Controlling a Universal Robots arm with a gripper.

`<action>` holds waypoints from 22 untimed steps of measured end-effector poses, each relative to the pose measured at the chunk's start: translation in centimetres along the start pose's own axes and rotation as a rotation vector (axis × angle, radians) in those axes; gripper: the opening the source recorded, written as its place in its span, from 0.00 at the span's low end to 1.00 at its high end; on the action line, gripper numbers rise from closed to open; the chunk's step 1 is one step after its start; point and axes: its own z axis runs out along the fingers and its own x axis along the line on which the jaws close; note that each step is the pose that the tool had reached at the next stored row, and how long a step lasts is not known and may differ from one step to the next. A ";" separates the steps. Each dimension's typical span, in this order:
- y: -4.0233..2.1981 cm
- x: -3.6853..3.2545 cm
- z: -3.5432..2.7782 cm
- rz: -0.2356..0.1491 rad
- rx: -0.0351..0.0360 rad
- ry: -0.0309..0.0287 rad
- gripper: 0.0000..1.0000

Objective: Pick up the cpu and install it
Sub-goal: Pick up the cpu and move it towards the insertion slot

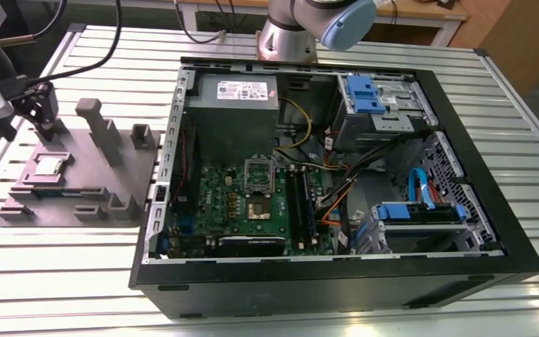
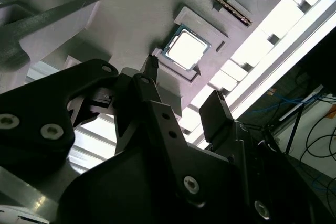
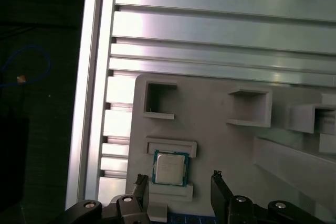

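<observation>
Grey moulded tray (image 1: 87,168) sits on the slatted aluminium counter (image 1: 54,281), on the exterior view's left of the open black PC case (image 1: 344,288). The cpu (image 1: 48,166) lies flat in a square pocket of the tray, metal top up, not lifted yet.

Jaws are apart and hang over the tray, above the cpu's end of it. First wrist view: cpu (image 3: 170,168) sits between the two black fingertips (image 3: 216,176), one tip to each side, both clear of the chip. Second wrist view agrees: cpu (image 2: 185,49) lies in its pocket beyond the fingertips (image 2: 212,100), with a gap between them and tray surface showing through it. Can't tell how far above the chip the tips are.

Inside the case: green board (image 1: 241,203) with the metal-framed socket (image 1: 258,208), well apart from the cpu. Grey power supply (image 1: 236,105) sits behind the board, blue drive brackets (image 1: 363,91) toward the exterior view's right. Arm base (image 1: 286,38) stands on the counter behind the case.
</observation>
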 end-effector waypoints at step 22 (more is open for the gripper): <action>-0.14 0.00 1.10 0.004 -0.0001 -0.0003 0.59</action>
